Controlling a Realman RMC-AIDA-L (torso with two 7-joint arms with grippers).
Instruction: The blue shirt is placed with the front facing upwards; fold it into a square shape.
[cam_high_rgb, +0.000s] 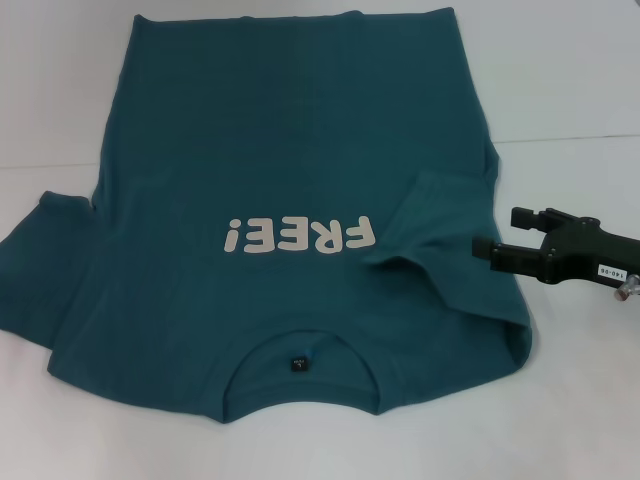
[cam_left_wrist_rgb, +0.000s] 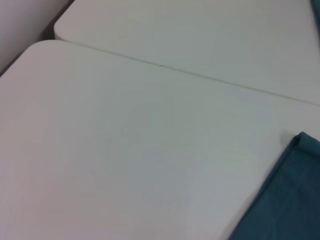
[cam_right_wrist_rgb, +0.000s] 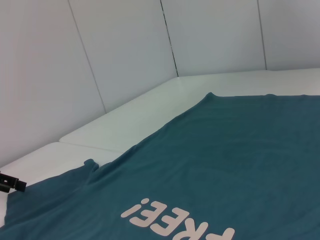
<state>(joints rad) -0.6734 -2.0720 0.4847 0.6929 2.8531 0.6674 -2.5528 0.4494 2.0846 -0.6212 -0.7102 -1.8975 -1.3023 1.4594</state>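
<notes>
The blue shirt (cam_high_rgb: 270, 180) lies flat on the white table, front up, with white "FREE!" lettering (cam_high_rgb: 300, 236) across the chest and the collar with a dark label (cam_high_rgb: 298, 365) nearest me. The sleeve on the right (cam_high_rgb: 430, 225) is folded in over the body, while the other sleeve (cam_high_rgb: 40, 250) lies spread out flat. My right gripper (cam_high_rgb: 505, 235) hovers just off the shirt's right edge, open, holding nothing. Only a small black tip of the left gripper (cam_right_wrist_rgb: 10, 182) shows, beside the spread sleeve (cam_right_wrist_rgb: 55, 192). The left wrist view catches a corner of teal cloth (cam_left_wrist_rgb: 285, 195).
Two white tables meet at a seam (cam_high_rgb: 570, 140) that runs under the shirt. Bare tabletop (cam_high_rgb: 580, 380) lies to the right and in front. White wall panels (cam_right_wrist_rgb: 125, 50) stand behind the far table edge.
</notes>
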